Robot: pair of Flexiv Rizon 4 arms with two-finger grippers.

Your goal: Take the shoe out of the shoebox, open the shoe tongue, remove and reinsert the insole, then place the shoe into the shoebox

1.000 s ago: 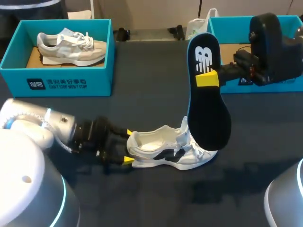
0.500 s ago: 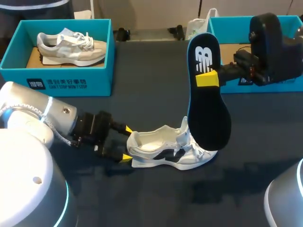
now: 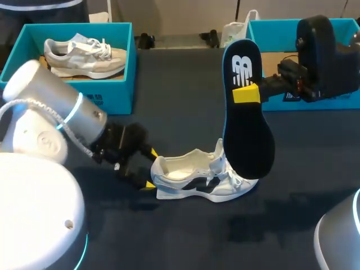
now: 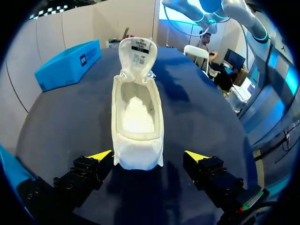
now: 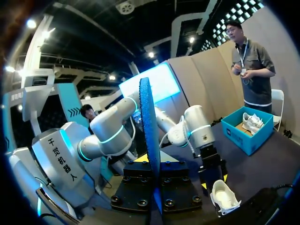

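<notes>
Qty – 2 shoes [image 3: 194, 181] [image 3: 84, 56], 2 shoeboxes [image 3: 67, 98] [image 3: 265, 34], 1 insole [image 3: 247, 132] – 2 claws [image 4: 148, 155] [image 5: 151, 165].

The left arm [image 3: 53, 118] is a rounded silver-white tube with a glowing blue ring [image 3: 73, 108] and a thin pale cable [image 3: 67, 132]. The right arm [image 3: 326, 50] ends in bulky black housing. Black fingers [image 4: 86, 171] carry yellow tips.

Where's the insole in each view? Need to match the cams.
Head: insole stands upright right of centre, its lower end over the white shoe's toe.
Left wrist: not in it; only the shoe ahead of the left hand.
Right wrist: edge-on, in the right hand.
Shared landmark: the white shoe.
</notes>
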